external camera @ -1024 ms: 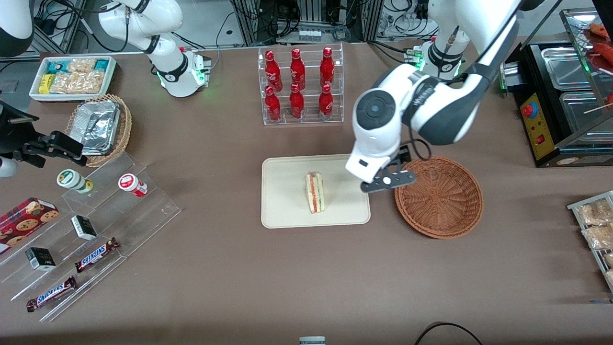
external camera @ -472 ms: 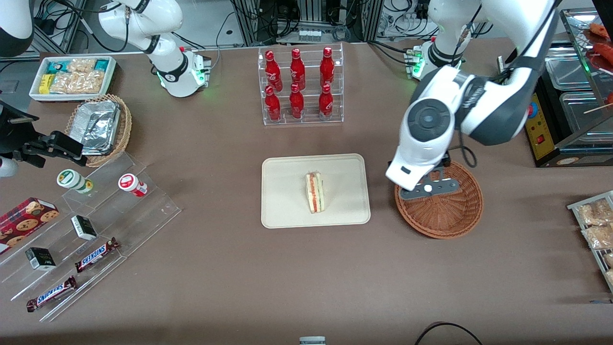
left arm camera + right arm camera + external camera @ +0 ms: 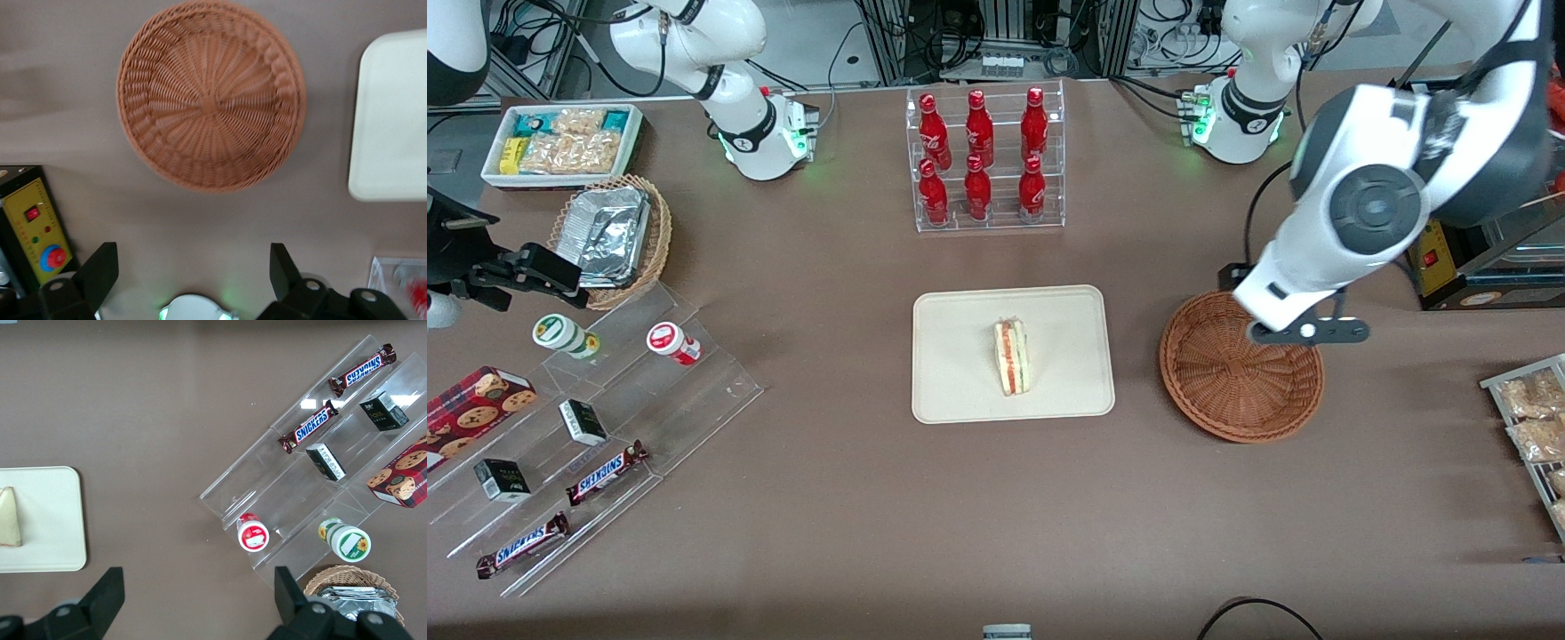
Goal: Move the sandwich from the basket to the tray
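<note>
The tabletop (image 3: 854, 498) carries the tray (image 3: 951, 391) at its centre and the basket (image 3: 1240, 373) just beside it toward the working arm's end, the two apart with a strip of bare surface between them. The sandwich (image 3: 1012, 357) lies on the tray near its middle, cut edge with red-orange and green filling facing up, clear of the rim on every side; the basket holds nothing. The placement therefore appears complete, and the step in hand is judged to be the retreat of the working arm. The claw (image 3: 192, 270) hangs above the tabletop at the basket's edge farther from the front camera, fingers (image 3: 100, 270) spread wide and grasping nothing. To finish well, keep the claw released, raise it straight up before any sideways travel so that no finger catches the wicker rim, and route the arm away from the tray so the sandwich is not disturbed.
</note>
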{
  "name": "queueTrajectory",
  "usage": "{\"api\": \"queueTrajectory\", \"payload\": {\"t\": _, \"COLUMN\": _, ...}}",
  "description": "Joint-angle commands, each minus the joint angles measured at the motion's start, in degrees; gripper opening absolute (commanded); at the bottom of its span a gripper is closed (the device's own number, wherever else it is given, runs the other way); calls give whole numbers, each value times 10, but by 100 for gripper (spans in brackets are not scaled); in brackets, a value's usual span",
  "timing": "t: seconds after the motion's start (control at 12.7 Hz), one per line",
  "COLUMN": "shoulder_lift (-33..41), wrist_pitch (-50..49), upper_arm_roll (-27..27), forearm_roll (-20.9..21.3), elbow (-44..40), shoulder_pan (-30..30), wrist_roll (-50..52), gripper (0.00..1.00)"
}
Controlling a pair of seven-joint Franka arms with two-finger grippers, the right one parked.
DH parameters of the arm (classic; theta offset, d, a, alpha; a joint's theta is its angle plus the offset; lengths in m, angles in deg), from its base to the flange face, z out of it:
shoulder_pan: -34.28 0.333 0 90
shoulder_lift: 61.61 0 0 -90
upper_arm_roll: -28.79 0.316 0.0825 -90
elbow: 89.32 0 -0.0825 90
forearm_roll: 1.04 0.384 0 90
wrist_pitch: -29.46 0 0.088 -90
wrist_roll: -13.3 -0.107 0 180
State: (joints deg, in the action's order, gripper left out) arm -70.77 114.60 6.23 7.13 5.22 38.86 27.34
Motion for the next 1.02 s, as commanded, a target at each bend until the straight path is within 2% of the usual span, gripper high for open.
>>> {"api": "queueTrajectory", "payload": {"t": 0.0, "shoulder_lift": 47, "wrist_pitch": -35, "upper_arm_roll": 68, "forearm_roll": -22, "elbow": 18, "shoulder_pan": -17, "wrist_roll": -87, "gripper": 100}}
{"api": "queueTrajectory", "payload": {"t": 0.39, "shoulder_lift": 84, "wrist_pitch": -58, "upper_arm_roll": 163, "forearm_roll": -27, "elbow": 11, "shoulder_pan": -37, "wrist_roll": -143, "gripper": 100}}
{"api": "queueTrajectory", "payload": {"t": 0.79, "shoulder_lift": 115, "wrist_pitch": -100, "upper_arm_roll": 204, "forearm_roll": -28, "elbow": -15, "shoulder_pan": -38, "wrist_roll": -152, "gripper": 100}}
{"api": "queueTrajectory", "payload": {"t": 0.94, "shoulder_lift": 114, "wrist_pitch": -93, "upper_arm_roll": 214, "forearm_roll": -49, "elbow": -27, "shoulder_pan": -38, "wrist_roll": -155, "gripper": 100}}
